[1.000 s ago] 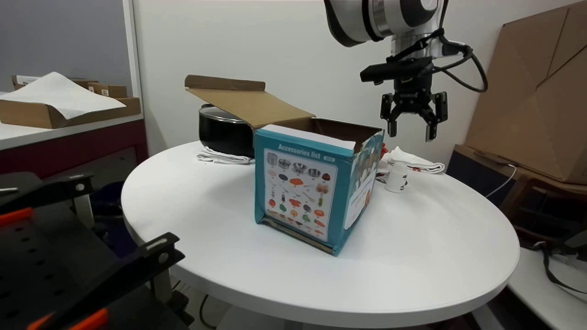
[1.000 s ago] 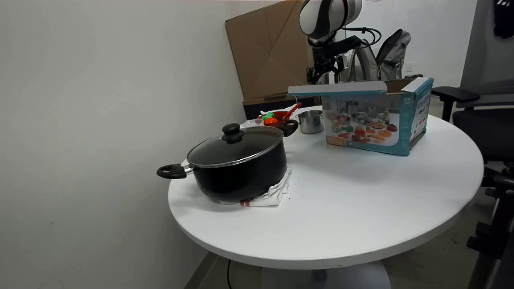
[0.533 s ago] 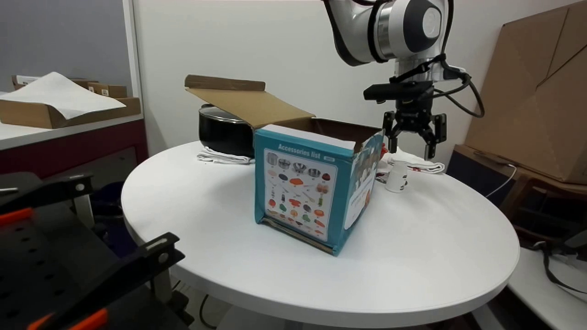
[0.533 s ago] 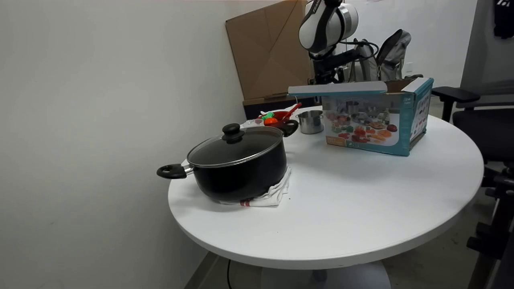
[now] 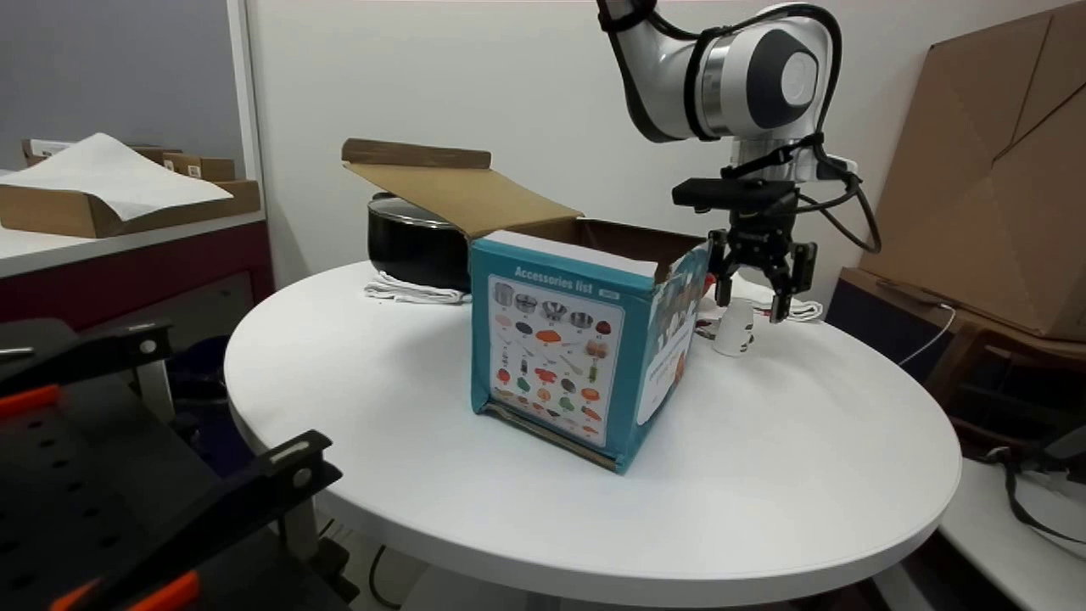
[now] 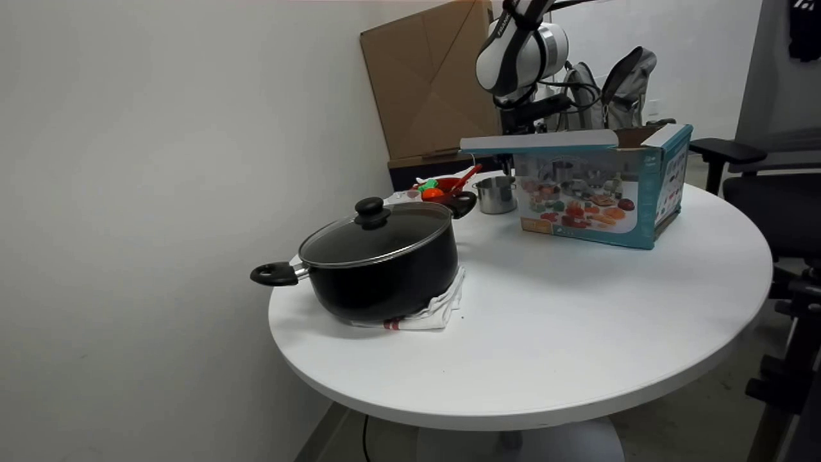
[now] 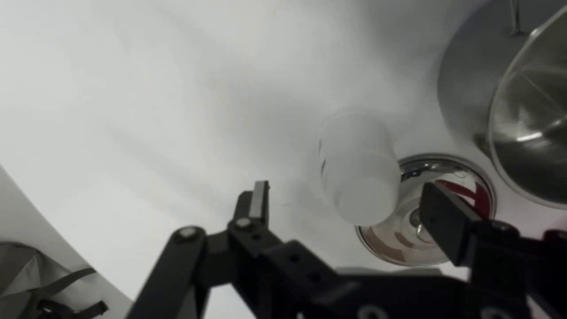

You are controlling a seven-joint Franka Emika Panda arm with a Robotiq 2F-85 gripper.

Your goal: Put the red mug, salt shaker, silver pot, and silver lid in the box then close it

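White walls point(image 6: 160, 192) stand at the back, and a round white worktop point(image 5: 407, 475) fills the lower part of the frame in both exterior views; near the middle of the frame in an exterior view is the blue box point(image 5: 547, 356), its big brown flap point(image 5: 462, 191) open toward the upper left; just right of the box, the white salt shaker point(image 5: 734, 328) stands up straight on the worktop; the gripper point(image 7: 347, 195) is spread wide, and in the wrist view the shaker shows between its two fingers point(image 7: 443, 221) with a gap on each side, so nothing is held.

My guess is that the shaker gets picked up next; it looks small and light, maybe hard plastic, and its smooth round side could slip; a soft squeeze around its middle, one finger on each side, should do; a push on just one side might tip it; at the lower right of the wrist view, the silver lid point(image 7: 412, 208) is near the shaker, partly hidden by a finger; it looks thin and slick, so its little knob point(image 7: 416, 218) seems the best place to hold; the silver pot point(image 7: 469, 97) sits at the upper right; it looks stiff and hollow, so pinching its wall, one finger inside, might work; I cannot pick out the red mug for sure.
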